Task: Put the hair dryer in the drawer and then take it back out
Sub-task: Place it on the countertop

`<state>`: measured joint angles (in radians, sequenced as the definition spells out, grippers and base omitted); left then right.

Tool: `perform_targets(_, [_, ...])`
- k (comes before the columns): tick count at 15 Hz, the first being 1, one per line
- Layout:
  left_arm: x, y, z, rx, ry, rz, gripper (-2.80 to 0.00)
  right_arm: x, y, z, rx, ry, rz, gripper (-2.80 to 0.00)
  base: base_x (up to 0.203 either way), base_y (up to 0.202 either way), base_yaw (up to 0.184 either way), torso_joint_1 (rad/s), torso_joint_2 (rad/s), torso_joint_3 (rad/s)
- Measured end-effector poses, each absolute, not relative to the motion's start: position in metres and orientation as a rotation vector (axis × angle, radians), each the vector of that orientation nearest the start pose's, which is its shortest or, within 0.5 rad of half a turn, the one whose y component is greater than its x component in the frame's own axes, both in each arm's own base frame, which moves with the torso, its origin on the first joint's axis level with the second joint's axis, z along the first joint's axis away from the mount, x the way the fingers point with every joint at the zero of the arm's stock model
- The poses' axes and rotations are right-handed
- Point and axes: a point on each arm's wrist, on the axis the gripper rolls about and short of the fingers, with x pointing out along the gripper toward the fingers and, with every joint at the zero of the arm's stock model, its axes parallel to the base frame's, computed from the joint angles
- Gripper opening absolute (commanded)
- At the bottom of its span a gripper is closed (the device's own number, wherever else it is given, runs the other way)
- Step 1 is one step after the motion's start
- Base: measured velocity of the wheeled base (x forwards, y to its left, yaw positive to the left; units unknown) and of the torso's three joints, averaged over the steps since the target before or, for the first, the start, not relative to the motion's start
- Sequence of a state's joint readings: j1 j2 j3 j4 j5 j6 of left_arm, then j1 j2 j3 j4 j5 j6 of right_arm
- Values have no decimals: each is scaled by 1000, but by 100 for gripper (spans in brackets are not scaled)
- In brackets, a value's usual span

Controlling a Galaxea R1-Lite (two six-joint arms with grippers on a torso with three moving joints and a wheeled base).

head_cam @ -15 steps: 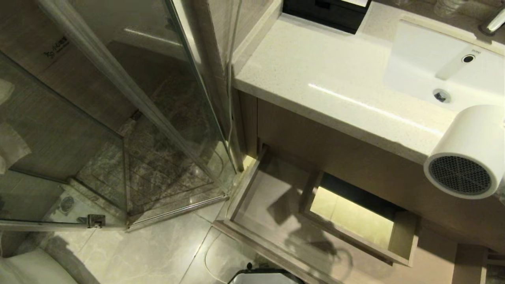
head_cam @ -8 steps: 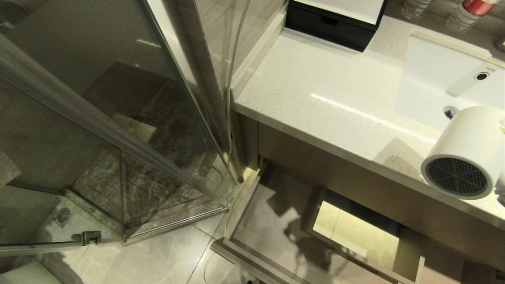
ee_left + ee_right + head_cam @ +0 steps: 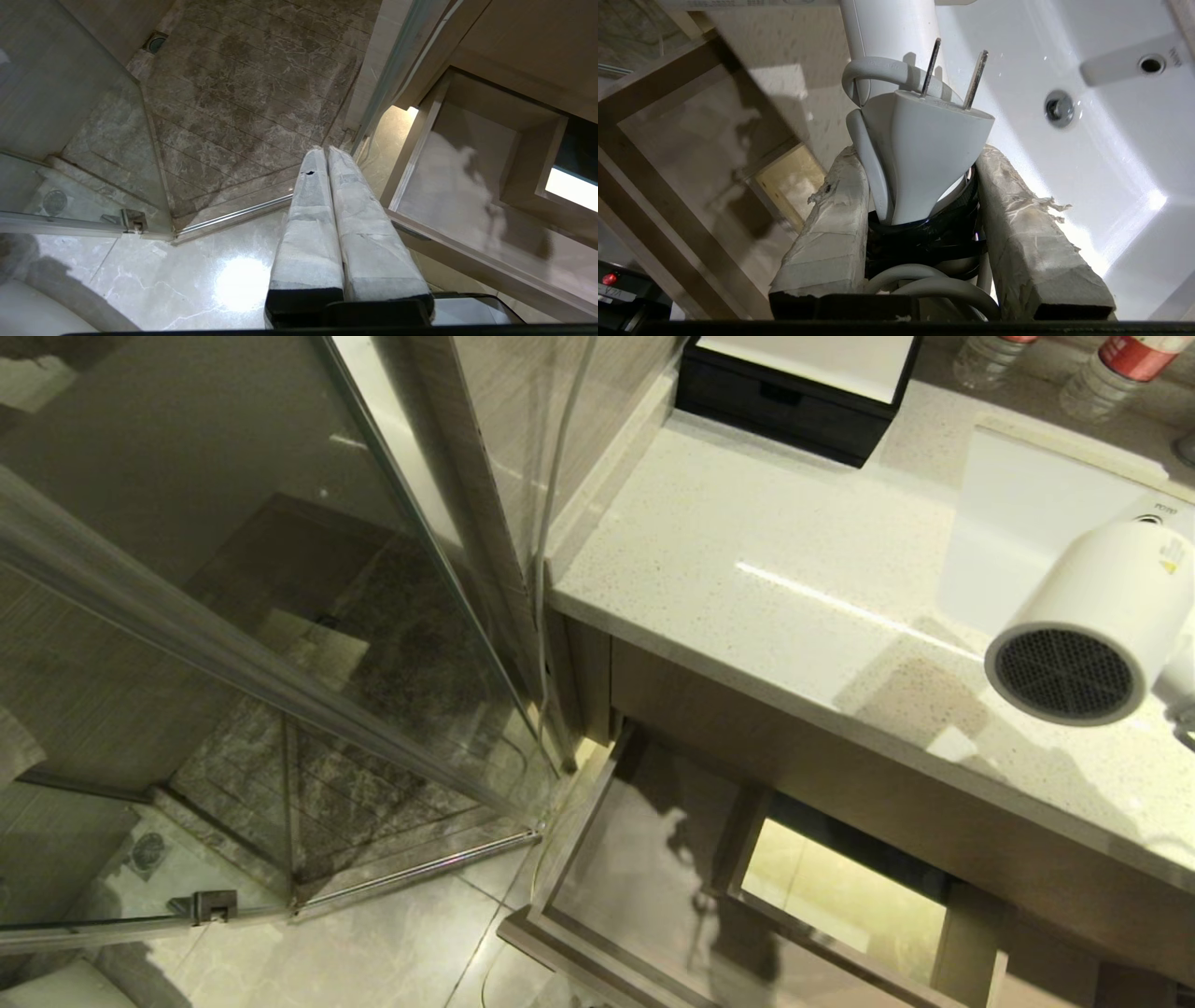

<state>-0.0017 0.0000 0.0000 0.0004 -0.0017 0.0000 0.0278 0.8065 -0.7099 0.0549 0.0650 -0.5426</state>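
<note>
Head view has us holding the hair dryer [image 3: 1088,616] up over the countertop [image 3: 747,560] by the sink [image 3: 1018,513], drawer [image 3: 635,859] open below. Our right gripper [image 3: 920,186] is clamped on its plug and cord bundle. Our left gripper [image 3: 327,154] hangs pressed together above the floor.

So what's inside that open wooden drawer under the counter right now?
The light-brown wooden drawer shows only its pale floor with shadows and a boxed cut-out; its right end runs out of view.

Hair dryer [image 3: 1092,616] is looking like smooth white plastic with a dark mesh grille; drawer [image 3: 644,859] showing matt wood-grain, countertop [image 3: 747,541] gleaming speckled stone.
</note>
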Motion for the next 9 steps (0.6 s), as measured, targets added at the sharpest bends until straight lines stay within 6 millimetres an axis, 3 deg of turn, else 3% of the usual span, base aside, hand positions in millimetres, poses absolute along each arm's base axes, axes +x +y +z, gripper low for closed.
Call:
perform_targets(5, [-23, 0, 75, 0, 0, -4, -280, 137, 28, 307, -550, 144, 286, -280, 0, 0, 0, 0, 0, 0])
perform_targets(9, [-23, 0, 75, 0, 0, -4, -280, 190, 60, 311, -563, 170, 398, -280, 0, 0, 0, 0, 0, 0])
